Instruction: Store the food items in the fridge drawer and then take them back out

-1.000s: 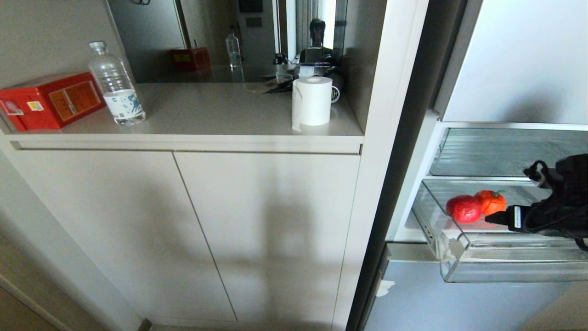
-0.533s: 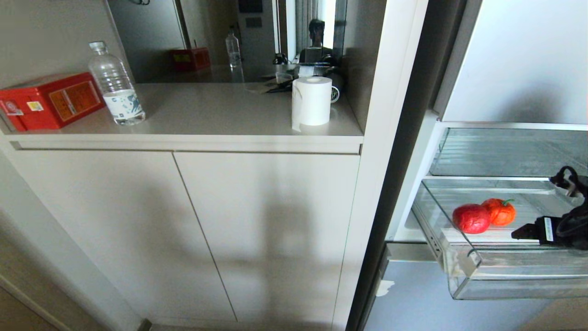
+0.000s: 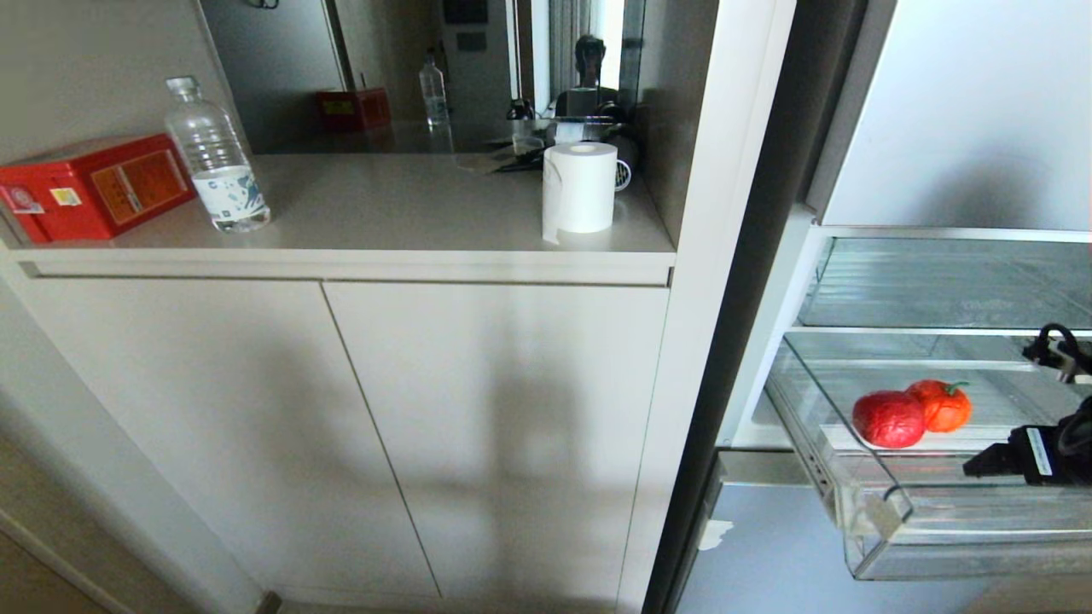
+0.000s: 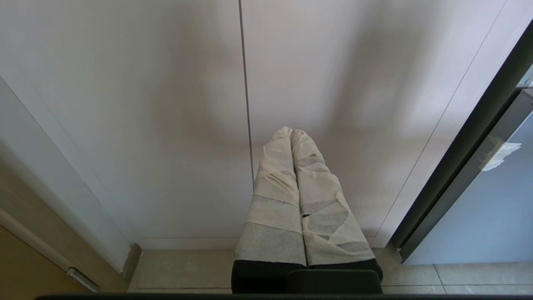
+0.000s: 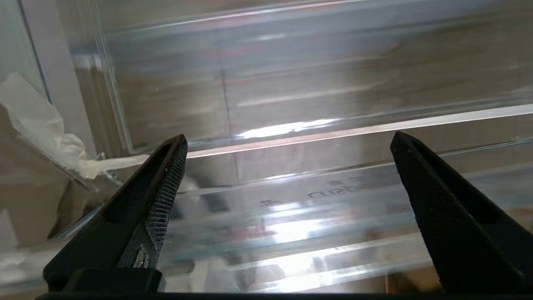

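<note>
1. Evidently the taking-out half is in hand: the wide clear-plastic fridge drawer (image 3: 879, 533) stands pulled out, with the glossy red food piece (image 3: 889, 419) and the orange one (image 3: 943, 405) touching side by side on its ribbed floor.
2. Right gripper (image 5: 287, 166) hangs at the drawer's front lip, black jaws spread wide, empty.
3. Next it likely must rise over the lip, reach towards the red piece and straddle it.
4. Left gripper (image 4: 290, 133), tape-wrapped fingers pressed together, is parked by the pale cabinet doors (image 4: 166, 104).
</note>
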Robot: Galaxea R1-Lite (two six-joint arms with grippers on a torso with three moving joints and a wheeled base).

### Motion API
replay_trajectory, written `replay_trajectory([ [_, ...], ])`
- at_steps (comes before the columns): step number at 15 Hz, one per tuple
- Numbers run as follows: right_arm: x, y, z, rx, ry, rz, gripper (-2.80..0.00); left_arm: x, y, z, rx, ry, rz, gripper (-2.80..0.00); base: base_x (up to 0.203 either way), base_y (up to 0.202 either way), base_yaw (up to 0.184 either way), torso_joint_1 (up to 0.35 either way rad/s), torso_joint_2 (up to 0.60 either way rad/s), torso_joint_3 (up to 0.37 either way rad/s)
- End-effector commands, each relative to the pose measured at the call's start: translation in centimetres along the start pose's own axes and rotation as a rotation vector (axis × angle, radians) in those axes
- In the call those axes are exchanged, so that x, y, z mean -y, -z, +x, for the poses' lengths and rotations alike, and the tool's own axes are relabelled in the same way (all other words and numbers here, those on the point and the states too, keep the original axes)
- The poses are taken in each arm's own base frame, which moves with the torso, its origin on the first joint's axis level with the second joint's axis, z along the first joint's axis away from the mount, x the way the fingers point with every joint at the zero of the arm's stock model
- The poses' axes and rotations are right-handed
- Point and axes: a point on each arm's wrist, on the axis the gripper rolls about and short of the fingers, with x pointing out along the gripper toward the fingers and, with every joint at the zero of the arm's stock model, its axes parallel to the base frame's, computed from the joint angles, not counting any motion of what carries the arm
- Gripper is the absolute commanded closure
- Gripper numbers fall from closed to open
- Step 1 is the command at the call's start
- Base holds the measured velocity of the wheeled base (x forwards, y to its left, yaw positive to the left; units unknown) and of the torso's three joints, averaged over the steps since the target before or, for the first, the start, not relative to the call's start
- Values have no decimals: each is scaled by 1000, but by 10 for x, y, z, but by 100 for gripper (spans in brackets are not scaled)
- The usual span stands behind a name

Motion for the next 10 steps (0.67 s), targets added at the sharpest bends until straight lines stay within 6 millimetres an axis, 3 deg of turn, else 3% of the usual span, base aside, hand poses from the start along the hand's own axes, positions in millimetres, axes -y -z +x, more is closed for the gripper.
replay_trajectory([
  [1,-1,3,-4,-30,-7,-5,-280,0,0,0,0,-1,0,0,0,0,0,0,0,0],
  [3,-2,4,-11,-59,-16,-16,-280,0,0,0,0,-1,0,0,0,0,0,0,0,0],
  [5,-4,-11,-16,-37,-43,-21,-280,0,0,0,0,-1,0,0,0,0,0,0,0,0],
  [10,-26,-36,18,-72,-129,-57,-280,0,0,0,0,-1,0,0,0,0,0,0,0,0],
])
